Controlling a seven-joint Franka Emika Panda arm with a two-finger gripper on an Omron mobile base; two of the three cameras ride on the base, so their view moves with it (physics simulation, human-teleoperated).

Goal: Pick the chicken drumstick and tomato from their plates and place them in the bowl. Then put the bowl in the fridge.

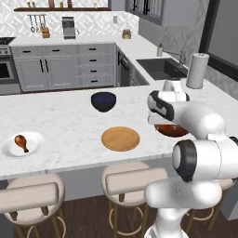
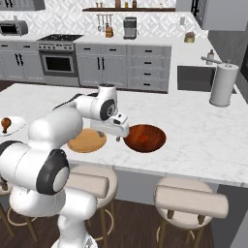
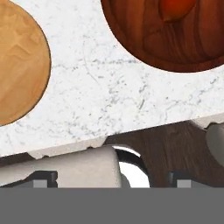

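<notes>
The brown chicken drumstick (image 1: 21,142) lies on the glossy white plate (image 1: 32,145) at the counter's left. The tan wooden plate (image 1: 120,138) is bare. A red tomato (image 2: 144,139) rests inside the reddish-brown bowl (image 2: 152,131), and in the hand view the tomato (image 3: 177,8) lies in the bowl (image 3: 144,39) at the top right. My gripper (image 2: 117,137) hovers over the counter's front edge between the wooden plate (image 3: 17,61) and the bowl. It is open with nothing between its fingertips (image 3: 43,178). The fridge is out of view.
A dark blue bowl (image 1: 103,101) stands farther back on the counter. A paper towel roll (image 2: 223,85) and a sink (image 1: 160,67) are to the right. Padded stools (image 2: 191,201) line the counter's front edge.
</notes>
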